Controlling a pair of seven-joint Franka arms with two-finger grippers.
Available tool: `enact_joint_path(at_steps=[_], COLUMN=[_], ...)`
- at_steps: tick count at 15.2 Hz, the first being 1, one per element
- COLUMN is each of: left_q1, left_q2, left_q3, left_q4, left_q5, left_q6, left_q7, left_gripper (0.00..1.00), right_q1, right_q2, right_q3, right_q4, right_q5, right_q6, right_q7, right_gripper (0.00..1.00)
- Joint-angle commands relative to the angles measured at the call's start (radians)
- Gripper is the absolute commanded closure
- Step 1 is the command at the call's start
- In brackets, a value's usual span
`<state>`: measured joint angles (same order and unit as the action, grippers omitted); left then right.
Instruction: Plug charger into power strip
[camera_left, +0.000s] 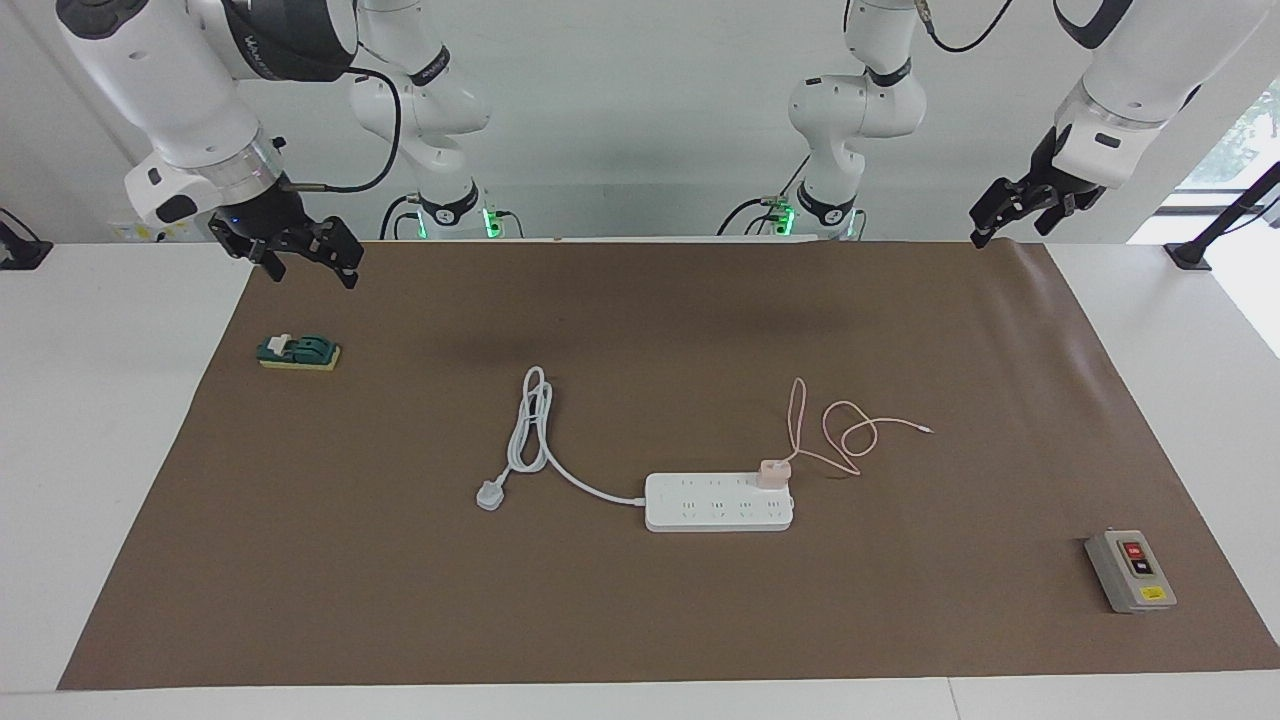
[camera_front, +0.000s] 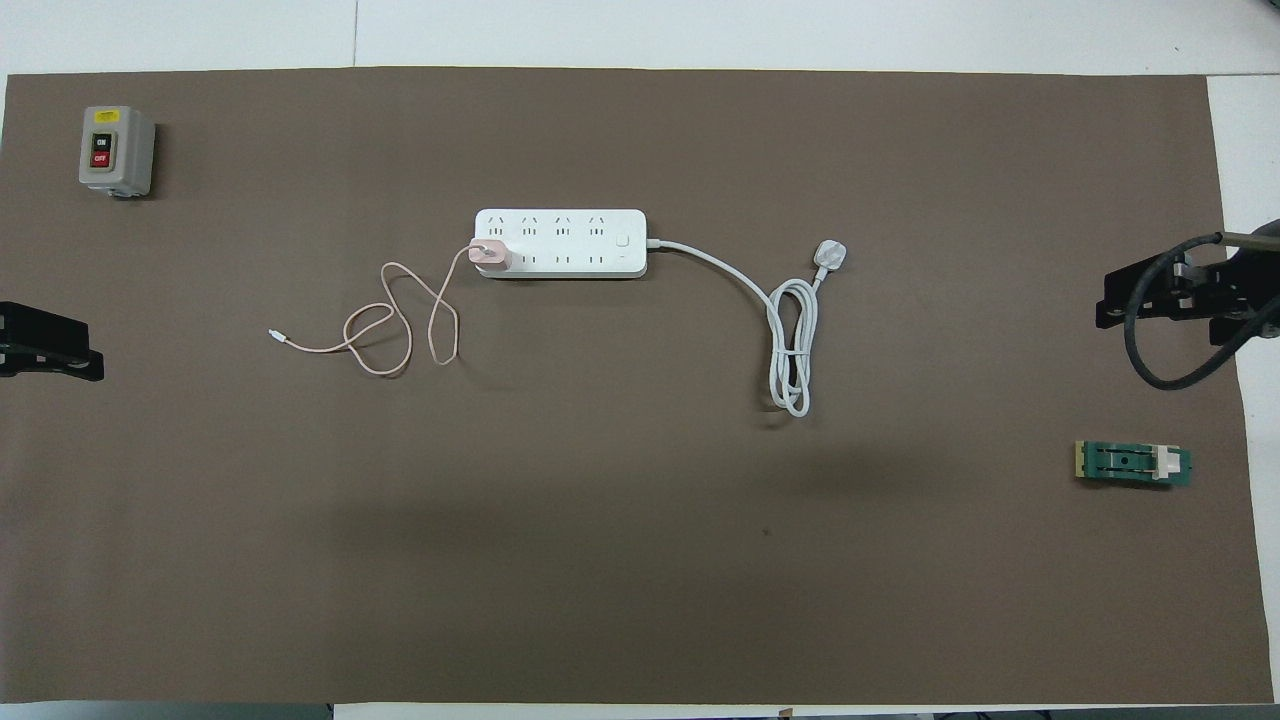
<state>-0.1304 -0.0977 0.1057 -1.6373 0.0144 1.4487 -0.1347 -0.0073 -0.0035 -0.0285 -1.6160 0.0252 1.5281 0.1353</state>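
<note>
Mat (camera_left: 640, 620) first: brown sheet covering most of the table. Clock calls below are on that mat, seen the robots' way, 12 pointing away from them.

Arms next, both up in the air, neither touching anything. Right gripper (camera_left: 312, 272) hung over the mat edge at about 3 o'clock, fingers apart, nothing between them. Left gripper (camera_left: 1008, 232) hung over the mat edge at about 9 o'clock, fingers also apart and empty.

Power strip (camera_left: 718, 503) lay flat at about 11 o'clock, close to mat centre, long axis running 9 to 3. Well apart from both grippers. Its thick white cord (camera_left: 530, 430) left the 3 o'clock end, curved toward 4 o'clock into a long folded loop, and the white plug (camera_left: 489, 494) lay on the mat at 3 o'clock of the strip.

Grey switch box (camera_left: 1130, 570) sat near the 10 o'clock corner, red and black buttons facing up.

Green block (camera_left: 298, 352) with a pale clip sat at roughly 4 o'clock, near the mat edge.

Charger (camera_left: 773, 473): pink cube standing on the strip's 9 o'clock end, in the socket row nearer the robots. Looked seated; prongs weren't visible.

Pink cable (camera_left: 850, 430) ran off the charger toward 7 o'clock, looped twice on the mat, free end lying at 8 o'clock of the strip.
</note>
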Motion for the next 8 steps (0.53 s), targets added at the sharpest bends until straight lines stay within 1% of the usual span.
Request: enact_joint_path(at_steps=[1, 8], left_q1=[0.005, 0.008], left_q2=[-0.02, 0.013], left_q3=[-0.005, -0.001], left_q4=[-0.036, -0.001], left_q5=[-0.005, -0.013], left_q6=[0.073, 0.039], left_q7=[0.099, 0.11], left_gripper=[0.0, 0.0], right_q1=[-0.019, -0.019], right_q2=[-0.01, -0.01], right_q3=[0.013, 0.013], right_q4=[-0.001, -0.001], right_q5=[0.016, 0.016], right_q6=[-0.019, -0.019], right_q7=[-0.016, -0.016], right_gripper=[0.0, 0.0])
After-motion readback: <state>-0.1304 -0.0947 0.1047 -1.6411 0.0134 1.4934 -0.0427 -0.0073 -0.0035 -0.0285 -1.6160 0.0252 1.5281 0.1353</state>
